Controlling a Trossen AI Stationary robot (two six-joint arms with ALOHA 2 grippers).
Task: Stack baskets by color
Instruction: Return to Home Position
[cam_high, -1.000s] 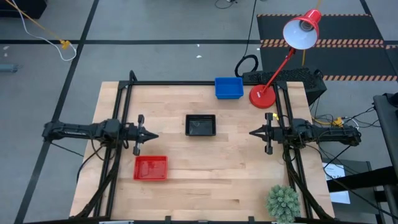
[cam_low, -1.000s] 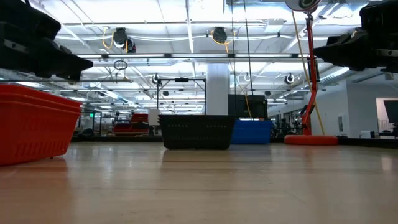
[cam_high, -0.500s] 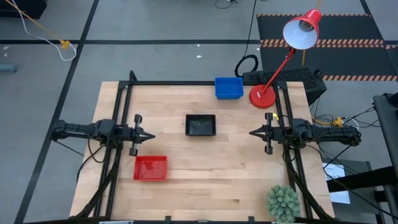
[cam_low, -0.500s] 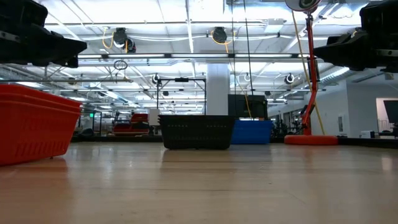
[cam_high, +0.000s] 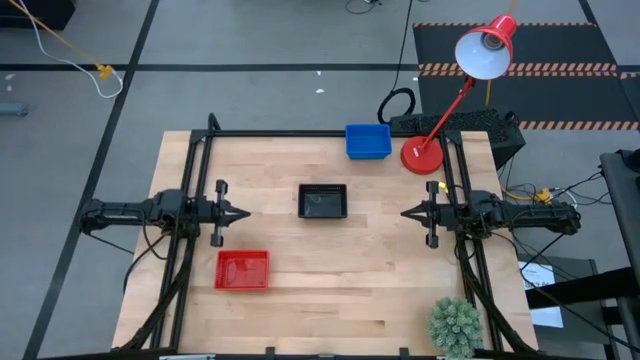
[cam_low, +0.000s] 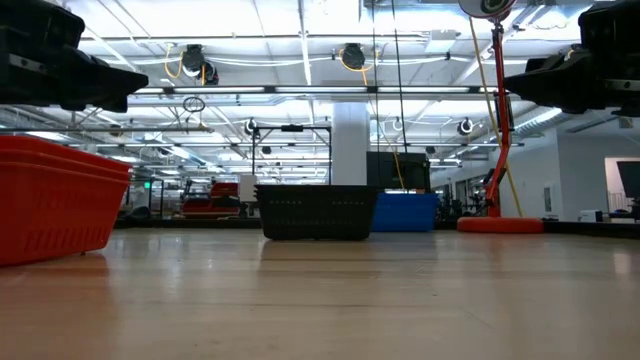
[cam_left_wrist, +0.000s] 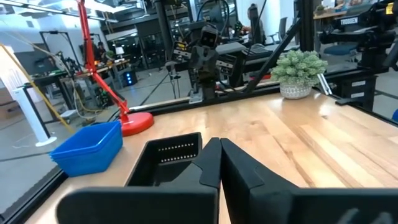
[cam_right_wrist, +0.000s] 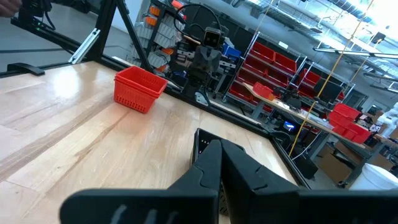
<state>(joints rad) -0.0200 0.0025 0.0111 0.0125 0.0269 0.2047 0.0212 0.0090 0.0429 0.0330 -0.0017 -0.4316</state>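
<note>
Three sets of baskets rest on their bottoms on the wooden table. The red baskets (cam_high: 243, 270) sit near the front left; in the low view their rims (cam_low: 60, 165) show nested one above another. The black basket (cam_high: 323, 201) stands at the centre, the blue basket (cam_high: 368, 141) at the far edge. My left gripper (cam_high: 247, 213) hovers shut and level, left of the black basket, pointing at it (cam_left_wrist: 165, 158). My right gripper (cam_high: 403, 213) hovers shut and level on its right. Neither holds anything.
A red lamp's round base (cam_high: 422, 155) stands beside the blue basket at the far right. A small potted plant (cam_high: 455, 325) sits at the front right corner. Black frame rails (cam_high: 195, 180) run along both sides of the table. Bare wood lies between the baskets.
My left gripper has drawn back a little toward the table's left edge and risen slightly, its tip coming up to level. It stays shut. The baskets and my right arm have kept still.
</note>
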